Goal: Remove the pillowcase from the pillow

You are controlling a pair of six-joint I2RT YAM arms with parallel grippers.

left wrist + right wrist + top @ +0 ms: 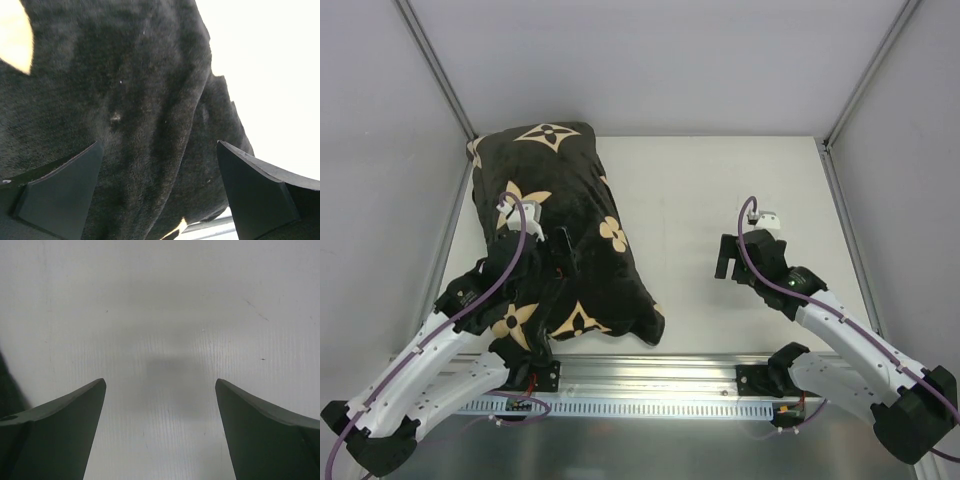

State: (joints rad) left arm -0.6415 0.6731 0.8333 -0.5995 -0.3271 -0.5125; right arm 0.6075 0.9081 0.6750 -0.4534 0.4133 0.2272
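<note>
Wholly hidden: pillow inside pillowcase (575,190).

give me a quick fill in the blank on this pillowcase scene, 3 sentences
The pillowcase lies on the ____ side of the table.
The left gripper is over the pillowcase, jaws ____.
The right gripper is open over bare table and holds ____.
Missing words: left; open; nothing.
</note>
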